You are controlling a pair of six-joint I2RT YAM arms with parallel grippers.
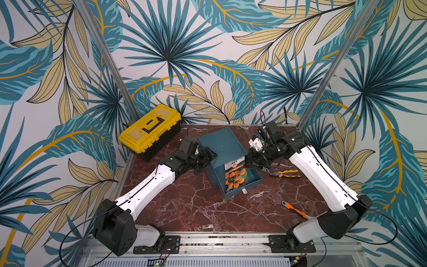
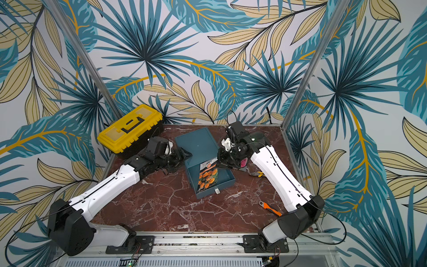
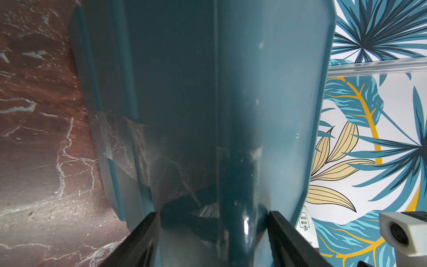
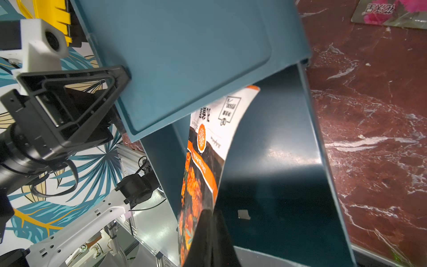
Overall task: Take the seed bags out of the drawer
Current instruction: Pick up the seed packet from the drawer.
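Plainly, the glossy rectangular seed bag with orange flowers point(image 1: 235, 178) on its front sat tilted and bowed in the open teal drawer point(image 1: 253, 179), its white top end tucked under the teal plastic drawer case point(image 1: 221, 143). The right gripper point(image 4: 209, 219) reached in from the case's right, its fingers pressed together on one edge of that bag. A second glossy seed bag with pink flowers point(image 4: 390, 10) lay flat on the dark red marble tabletop point(image 1: 184, 208), outside the drawer and just beside the case's right side. The left gripper point(image 3: 211, 228) was clamped on the case's left edge, with a black finger point(image 3: 143, 233) on either face. Yellow-handled pliers point(image 1: 285, 173) lay to the right of the case. An orange-handled tool point(image 1: 294, 209) lay well in front of the case on the right, and a yellow-and-black plastic toolbox point(image 1: 150, 129) stood behind it on the left.
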